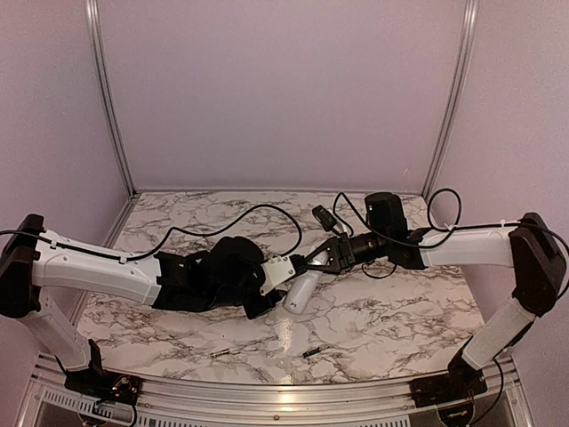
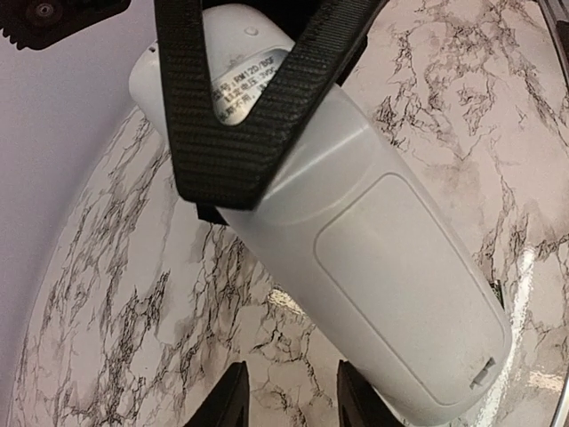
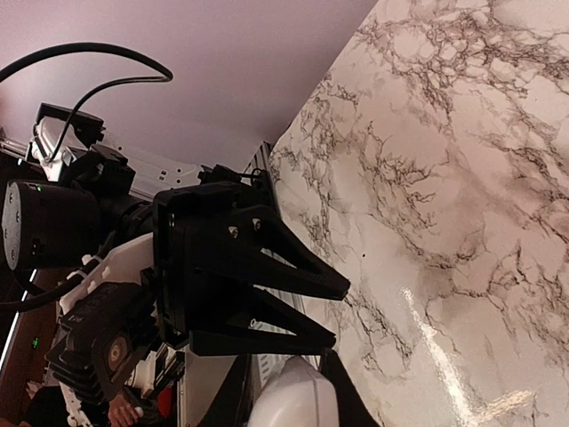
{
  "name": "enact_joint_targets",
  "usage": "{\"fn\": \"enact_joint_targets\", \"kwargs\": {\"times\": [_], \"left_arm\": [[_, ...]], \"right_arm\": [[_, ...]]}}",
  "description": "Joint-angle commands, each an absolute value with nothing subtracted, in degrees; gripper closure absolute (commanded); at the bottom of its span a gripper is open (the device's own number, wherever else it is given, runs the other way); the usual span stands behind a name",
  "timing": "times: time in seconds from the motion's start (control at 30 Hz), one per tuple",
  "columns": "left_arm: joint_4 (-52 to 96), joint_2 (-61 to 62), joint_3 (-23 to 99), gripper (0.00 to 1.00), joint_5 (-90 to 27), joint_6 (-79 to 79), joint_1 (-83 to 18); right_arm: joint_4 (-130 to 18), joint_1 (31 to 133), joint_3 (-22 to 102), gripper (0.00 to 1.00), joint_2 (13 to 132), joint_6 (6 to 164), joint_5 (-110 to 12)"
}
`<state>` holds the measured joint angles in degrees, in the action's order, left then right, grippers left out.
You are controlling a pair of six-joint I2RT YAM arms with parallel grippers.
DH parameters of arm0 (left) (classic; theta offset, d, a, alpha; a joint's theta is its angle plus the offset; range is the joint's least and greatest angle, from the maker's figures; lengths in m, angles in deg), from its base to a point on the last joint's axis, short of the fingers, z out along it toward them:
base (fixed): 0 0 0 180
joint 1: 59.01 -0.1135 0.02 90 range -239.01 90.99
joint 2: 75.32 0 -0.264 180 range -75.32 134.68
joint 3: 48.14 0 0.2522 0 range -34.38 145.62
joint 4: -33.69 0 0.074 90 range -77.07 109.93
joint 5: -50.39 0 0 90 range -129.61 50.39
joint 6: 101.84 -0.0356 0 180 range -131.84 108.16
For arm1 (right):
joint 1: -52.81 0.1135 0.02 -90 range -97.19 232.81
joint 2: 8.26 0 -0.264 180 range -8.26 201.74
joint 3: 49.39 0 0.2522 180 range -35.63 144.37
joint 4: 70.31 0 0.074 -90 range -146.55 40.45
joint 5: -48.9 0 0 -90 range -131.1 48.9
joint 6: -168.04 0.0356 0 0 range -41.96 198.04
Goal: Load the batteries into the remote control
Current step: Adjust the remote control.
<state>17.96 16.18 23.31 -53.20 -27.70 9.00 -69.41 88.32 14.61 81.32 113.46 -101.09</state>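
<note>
Currently: the right gripper [image 1: 313,265] is clamped on the remote [image 1: 300,292] near its upper end. It holds it tilted over the middle of the marble table [image 1: 400,311], free end pointing to about 7 o'clock in the overhead view.

Left wrist view: the remote [image 2: 382,267] shows its plain back. A printed label sits partly under one black finger [image 2: 187,133] of the right gripper. The battery cover is in place, with its small latch at the low end.

The left gripper [image 1: 283,271] sits just at 9 o'clock of the remote. Its own fingertips [image 2: 233,400] stand a narrow gap apart with only marble between them (nothing held). The remote's low end lies just off to 3 o'clock of that pair. I cannot tell whether it touches the nearer finger.

Right wrist view: the left gripper [image 3: 338,311] appears as two black wedge fingers pointing to 3 o'clock, tips apart. The rounded end of the remote [image 3: 293,400] is at 6 o'clock, between the right gripper's own fingers.

Both cells lie flat on the table near its front edge, well apart from each other. The light battery [image 1: 222,353] is at about 8 o'clock from the remote and the dark battery [image 1: 311,352] at 6 o'clock. Neither gripper touches them.

A black cable [image 1: 258,212] loops over the table at 11 o'clock.
</note>
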Motion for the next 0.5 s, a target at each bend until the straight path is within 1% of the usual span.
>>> {"fn": "enact_joint_targets", "kwargs": {"times": [0.0, 0.07, 0.2, 0.37, 0.43, 0.47], "left_arm": [[18.7, 17.4, 25.9, 0.64, -49.3, -26.7, 10.6], [19.0, 17.7, 26.2, 0.64, -49.6, -26.1, 10.6], [19.0, 18.2, 26.8, 0.64, -48.8, -25.6, 10.6], [19.2, 18.4, 27.3, 0.62, -48.0, -24.9, 10.6], [19.3, 18.2, 27.3, 0.62, -48.1, -24.7, 10.6], [19.3, 18.0, 27.2, 0.62, -48.3, -24.5, 10.6]], "right_arm": [[-73.4, 88.8, 17.6, 0.86, 81.7, 115.2, -98.4], [-74.4, 88.8, 17.5, 0.81, 81.7, 115.9, -98.2], [-75.7, 88.8, 17.3, 0.77, 81.7, 117.2, -98.2], [-76.7, 88.7, 17.1, 0.77, 81.7, 118.1, -97.6], [-76.7, 88.8, 17.0, 0.87, 81.7, 118.0, -97.6], [-76.4, 88.8, 17.0, 0.94, 81.6, 117.9, -97.5]]}}
